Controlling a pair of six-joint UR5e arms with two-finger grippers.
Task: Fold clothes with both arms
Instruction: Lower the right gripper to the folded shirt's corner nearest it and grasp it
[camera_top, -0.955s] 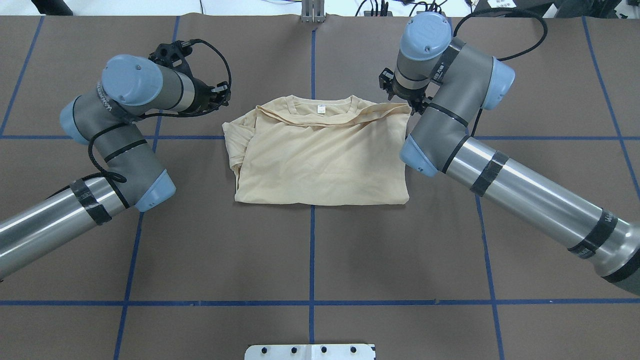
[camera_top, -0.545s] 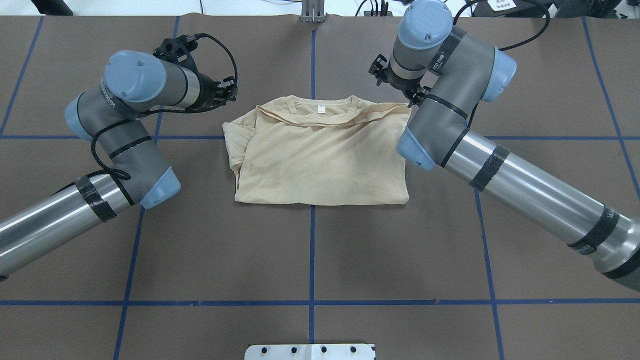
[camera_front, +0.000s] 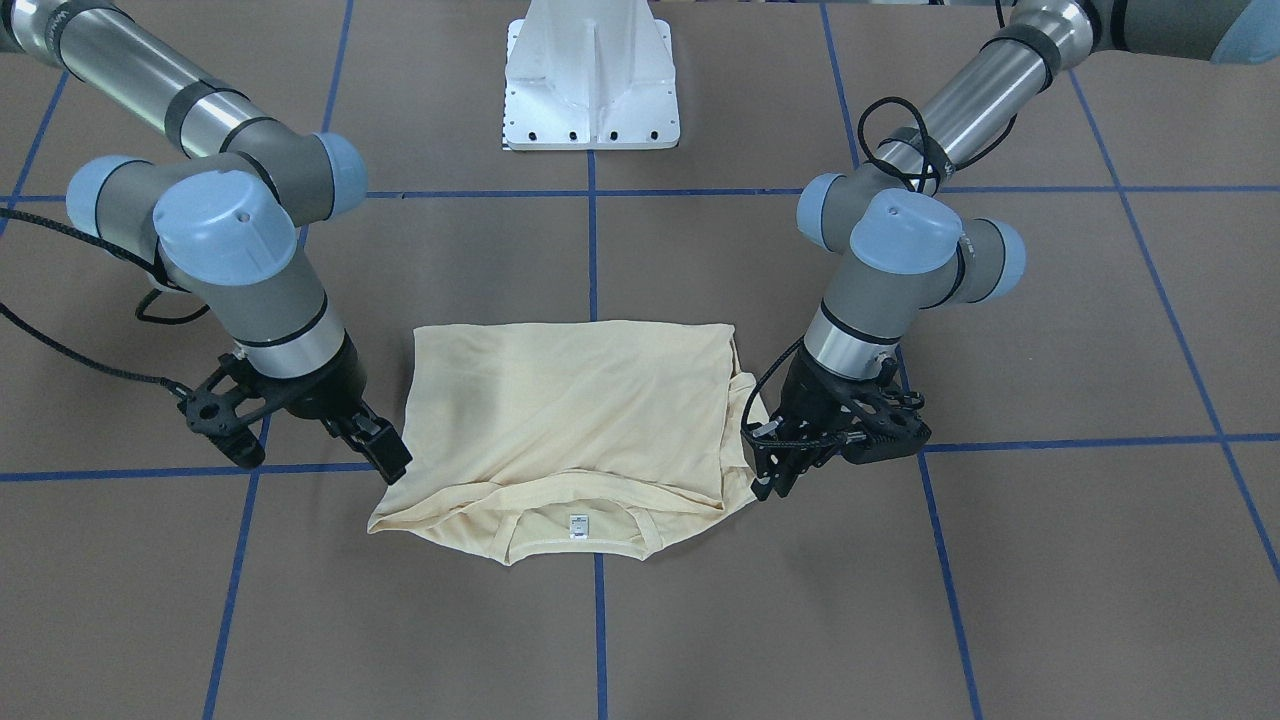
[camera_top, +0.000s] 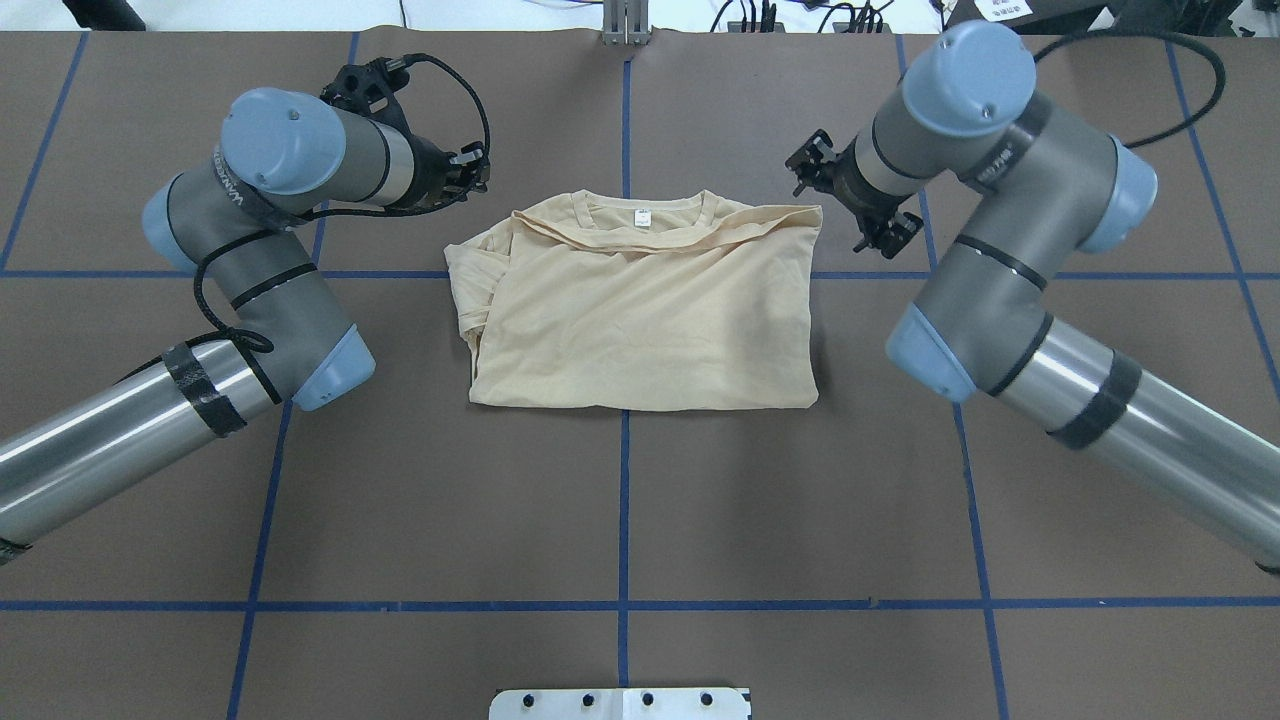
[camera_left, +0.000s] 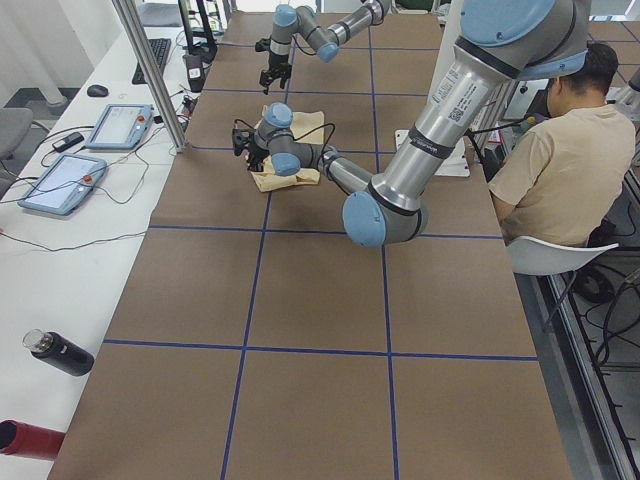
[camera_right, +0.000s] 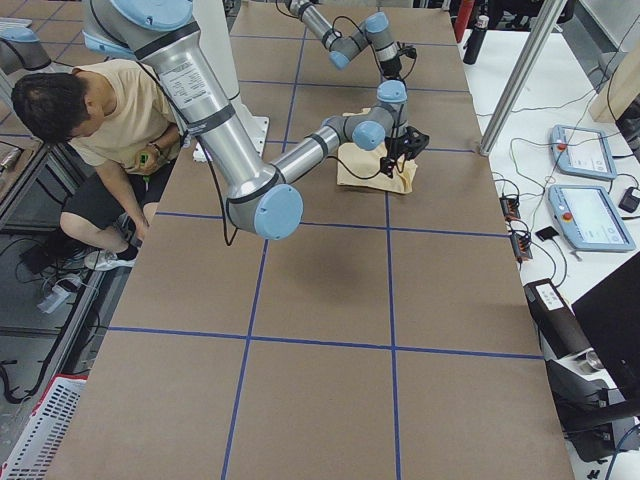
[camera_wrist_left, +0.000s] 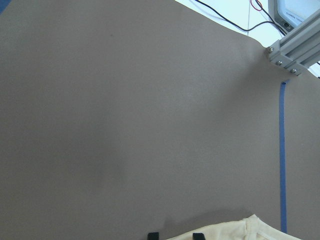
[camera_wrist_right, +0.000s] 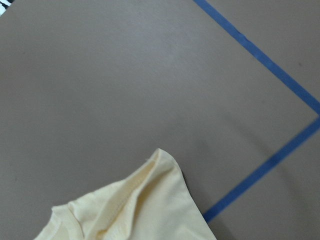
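The clothes, one cream-yellow shirt (camera_top: 640, 310) (camera_front: 570, 410), lie folded into a rough rectangle at the table's middle. The collar and its white neck label (camera_top: 643, 215) face up at the far edge. My left gripper (camera_front: 765, 478) (camera_top: 478, 172) hangs just off the shirt's far left corner. Its two fingertips (camera_wrist_left: 153, 235) stand apart with nothing between them, and the shirt's edge (camera_wrist_left: 235, 231) lies just beyond. My right gripper (camera_front: 385, 455) hovers beside the far right corner (camera_wrist_right: 150, 205), clear of the cloth and apparently open.
The table is brown with blue tape lines (camera_top: 624, 500). The white pedestal base (camera_front: 592, 75) stands on the robot's side. An aluminium post (camera_wrist_left: 292, 47) rises at the far edge. A seated person (camera_left: 560, 160) is beside the table, and tablets (camera_left: 118, 125) and a bottle (camera_left: 58, 352) lie on the side bench.
My right arm has swung to the right, away from the shirt's far right corner. The left gripper has crept slightly right and farther. The shirt has not moved.
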